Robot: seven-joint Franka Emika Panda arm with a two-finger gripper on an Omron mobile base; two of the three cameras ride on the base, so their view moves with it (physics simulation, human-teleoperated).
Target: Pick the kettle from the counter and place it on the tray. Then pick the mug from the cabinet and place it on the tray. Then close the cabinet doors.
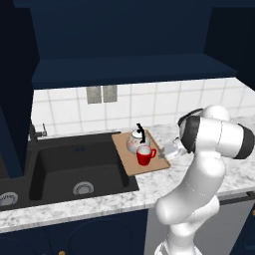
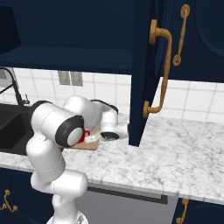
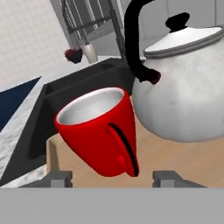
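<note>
I'm watching the red mug [image 3: 101, 131] sitting on the wooden tray [image 1: 130, 160] just beside the kettle [image 3: 186, 92], my gripper [image 3: 113, 177] hovering at the mug's handle, fingers spread and gripping nothing, cabinet door [image 2: 144, 74] standing open over the counter [image 2: 183, 153].

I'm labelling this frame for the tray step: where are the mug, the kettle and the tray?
mug [image 3: 98, 131], hand view, red outer wall.
kettle [image 3: 188, 92], hand view, white-silver body.
tray [image 1: 147, 170], left base view, bare near edge of the wooden board.
</note>
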